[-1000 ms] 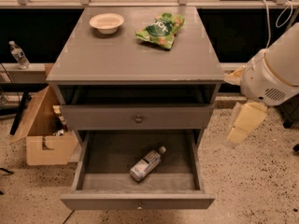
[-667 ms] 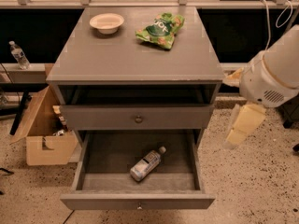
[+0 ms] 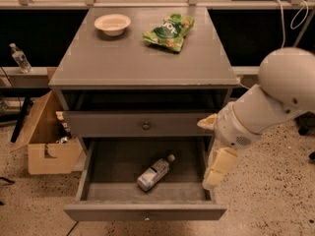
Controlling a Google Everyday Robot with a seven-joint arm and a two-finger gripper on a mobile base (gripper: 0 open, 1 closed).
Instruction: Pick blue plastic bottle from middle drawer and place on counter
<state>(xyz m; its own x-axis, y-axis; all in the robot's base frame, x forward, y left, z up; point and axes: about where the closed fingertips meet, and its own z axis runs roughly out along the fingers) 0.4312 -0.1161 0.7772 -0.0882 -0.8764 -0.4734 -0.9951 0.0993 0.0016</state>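
Observation:
The blue plastic bottle point(image 3: 154, 173) lies on its side in the open middle drawer point(image 3: 98, 166), cap pointing to the back right. The drawer is pulled out, with a small knob on its front panel. My gripper point(image 3: 217, 169) is cream-coloured and hangs down from the white arm point(image 3: 266, 107) over the drawer's right wall, to the right of the bottle and apart from it. It holds nothing that I can see. The grey counter point(image 3: 133, 63) is the cabinet's top above.
A cream bowl point(image 3: 112, 23) and a green snack bag point(image 3: 169, 32) sit at the back of the counter. A shut drawer with a knob point(image 3: 146, 126) is above the open one. A cardboard box point(image 3: 47, 141) stands on the floor to the left. A slim water bottle point(image 3: 20, 58) stands far left.
The arm has swung left and down, bringing the gripper from beside the cabinet to the right wall of the open drawer. The bottle has not moved.

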